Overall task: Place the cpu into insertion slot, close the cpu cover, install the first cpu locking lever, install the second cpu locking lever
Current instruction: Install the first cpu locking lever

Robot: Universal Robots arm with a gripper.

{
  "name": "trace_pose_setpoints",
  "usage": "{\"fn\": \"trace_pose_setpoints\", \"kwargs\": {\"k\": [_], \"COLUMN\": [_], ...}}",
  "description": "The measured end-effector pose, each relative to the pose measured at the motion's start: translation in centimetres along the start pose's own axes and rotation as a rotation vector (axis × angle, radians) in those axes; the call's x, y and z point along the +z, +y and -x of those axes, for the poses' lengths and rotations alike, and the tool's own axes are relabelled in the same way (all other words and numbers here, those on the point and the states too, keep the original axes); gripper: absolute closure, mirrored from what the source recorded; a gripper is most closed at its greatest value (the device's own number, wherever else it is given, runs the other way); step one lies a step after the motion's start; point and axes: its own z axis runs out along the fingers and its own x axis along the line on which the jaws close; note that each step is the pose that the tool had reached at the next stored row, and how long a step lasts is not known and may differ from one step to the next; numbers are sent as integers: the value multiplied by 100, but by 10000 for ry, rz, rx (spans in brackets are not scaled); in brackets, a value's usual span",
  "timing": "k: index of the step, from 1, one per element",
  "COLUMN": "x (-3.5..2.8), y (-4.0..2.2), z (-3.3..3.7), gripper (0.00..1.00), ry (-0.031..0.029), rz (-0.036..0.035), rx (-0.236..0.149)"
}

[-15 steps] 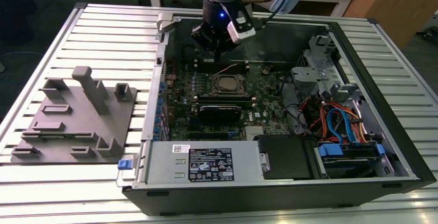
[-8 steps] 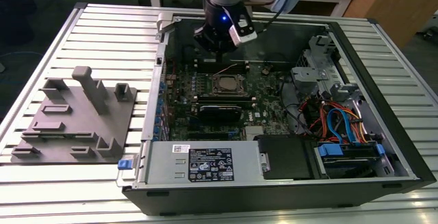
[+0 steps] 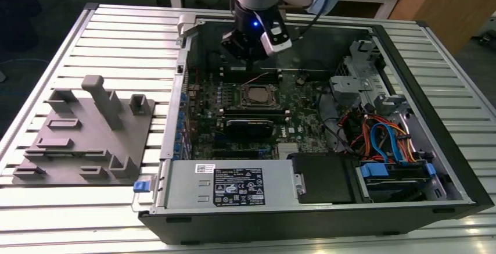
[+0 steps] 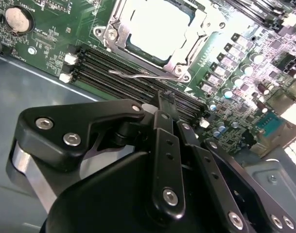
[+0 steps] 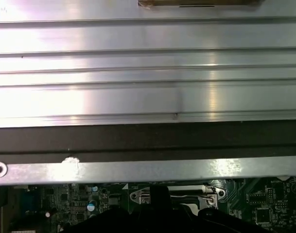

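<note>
Tool (image 4: 161, 99) near cpu (image 4: 160, 24), not touching

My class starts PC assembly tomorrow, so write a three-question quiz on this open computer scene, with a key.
1. True or false: the cpu lies outside the computer case.
2. The gripper hangs over: A the grey fixture; B the computer case; C the bare table.
3. What silvery part frames the cpu's top?
Key: 1 false; 2 B; 3 the cpu cover.
</note>
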Motion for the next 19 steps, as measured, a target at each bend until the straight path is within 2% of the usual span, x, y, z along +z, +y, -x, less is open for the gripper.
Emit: {"fn": "trace_pose_setpoints", "kwargs": {"k": [10,19], "x": [87,128], "y": [-3,-2], "z": [81,158], "gripper": [89,89], "ry": [-1,0], "rz": [0,-1], "rx": [11,12]}}
